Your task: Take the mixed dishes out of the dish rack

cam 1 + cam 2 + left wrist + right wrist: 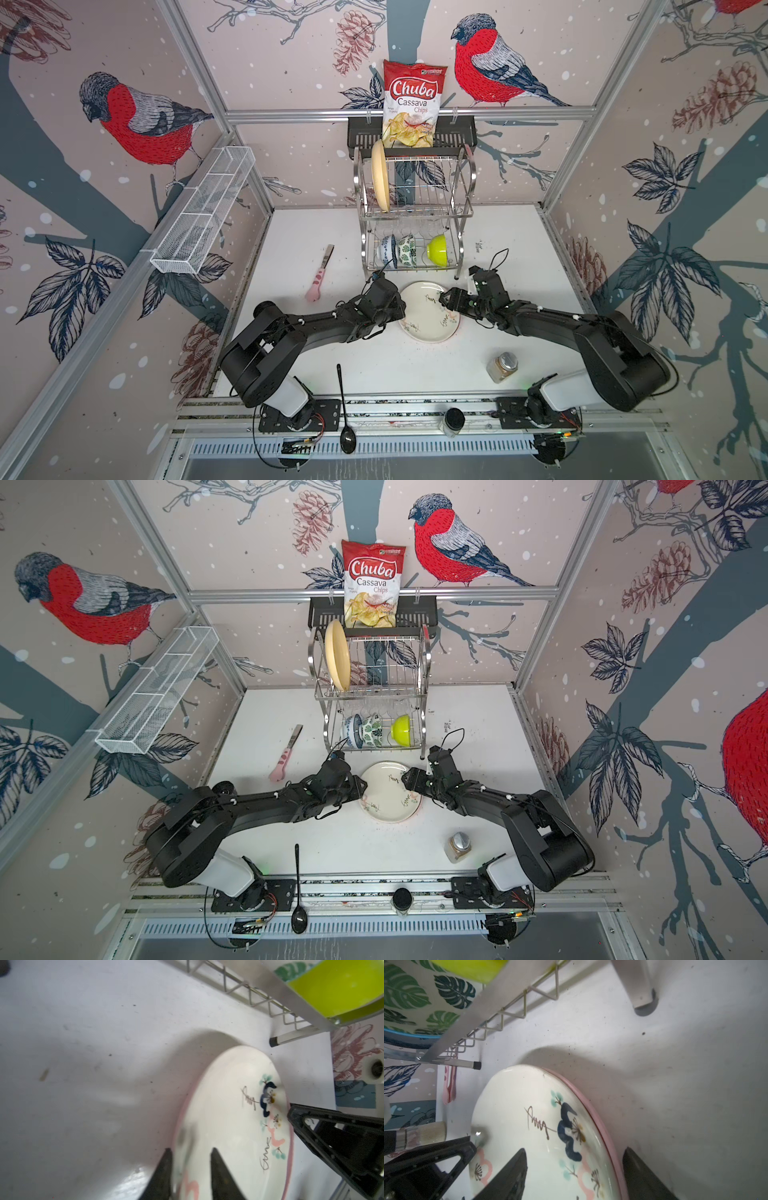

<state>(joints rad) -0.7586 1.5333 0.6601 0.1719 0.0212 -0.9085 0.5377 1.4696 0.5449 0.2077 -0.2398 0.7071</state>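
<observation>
Resting flat, round glossy cream plate (419, 303) fronts shiny wire rack (432, 216).

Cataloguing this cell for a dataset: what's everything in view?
rack: 1, steel, centre back
yellow plate: 1, top tier
blue bowl, leaf bowl, lime bowl: 3, lower tier
glasses: clear, count unclear, under top tier
cream plate: 1, doodled, before rack
pink plate: 1, beneath it, rim showing
utensil: 1, pink handle, left of rack
spoon: 1, black, front rail
tan jar: 1, right front
black-lidded jars: 2, front rail and behind left arm
chips bag: 1, red, black shelf
basket: 1, white, hung left
left claw: black, astride plates' rim, grip unclear
right claw: black, open, opposite rim
</observation>
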